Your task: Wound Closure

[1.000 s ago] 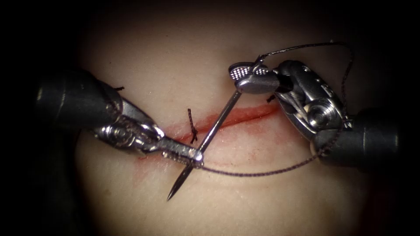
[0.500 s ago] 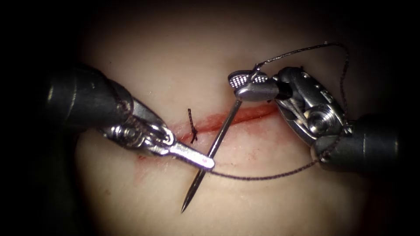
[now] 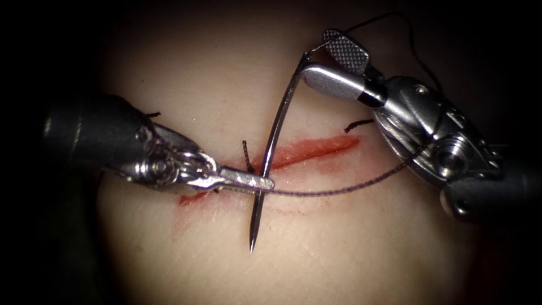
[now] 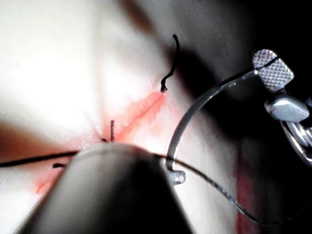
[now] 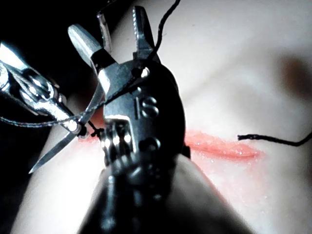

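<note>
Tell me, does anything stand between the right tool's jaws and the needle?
Nothing visible does. The right tool stands open at the thread end of the needle; the left tool grips it nearer the point, clear of the tissue.

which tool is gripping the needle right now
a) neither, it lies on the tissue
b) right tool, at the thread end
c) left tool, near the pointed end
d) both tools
c: the left tool is shut on the needle near its point, while the right tool stands open at the swaged end.
</note>
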Motion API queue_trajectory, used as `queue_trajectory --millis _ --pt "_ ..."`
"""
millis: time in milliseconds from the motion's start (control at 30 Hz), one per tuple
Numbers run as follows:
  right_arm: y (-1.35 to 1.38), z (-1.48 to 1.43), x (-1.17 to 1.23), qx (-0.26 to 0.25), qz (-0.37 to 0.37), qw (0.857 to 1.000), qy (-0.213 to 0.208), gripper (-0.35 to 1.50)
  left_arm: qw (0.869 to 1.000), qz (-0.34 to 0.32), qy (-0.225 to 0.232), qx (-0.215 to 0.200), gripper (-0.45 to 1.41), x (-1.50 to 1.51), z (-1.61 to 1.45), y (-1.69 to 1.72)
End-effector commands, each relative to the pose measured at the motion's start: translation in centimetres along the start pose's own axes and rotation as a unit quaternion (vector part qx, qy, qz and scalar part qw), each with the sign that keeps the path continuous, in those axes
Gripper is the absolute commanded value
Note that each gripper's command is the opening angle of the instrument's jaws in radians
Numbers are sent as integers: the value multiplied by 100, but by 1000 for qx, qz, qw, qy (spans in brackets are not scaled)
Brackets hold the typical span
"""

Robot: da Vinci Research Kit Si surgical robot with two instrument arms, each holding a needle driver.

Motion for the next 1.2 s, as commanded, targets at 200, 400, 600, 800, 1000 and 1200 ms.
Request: queue_trajectory --millis 200,400,600,800,1000,1200 --pt "-8 -1 -15 9 60 997 -54 91 996 69 -39 -48 -30 3 8 -3" --pt "-11 -1 -24 23 83 994 -62 83 993 82 -55 -56 -32 -1 13 1" --pt "-19 3 -28 44 85 993 -73 23 993 82 -56 -59 -32 -2 15 2" --pt "-22 10 -30 45 85 993 -74 2 993 85 -55 -62 -32 -4 17 3" --pt "-21 14 -31 57 86 992 -72 -35 994 72 -55 -62 -18 -6 19 4" --pt "-16 14 -31 102 67 989 -81 -35 994 64 -58 -61 96 -3 22 3"
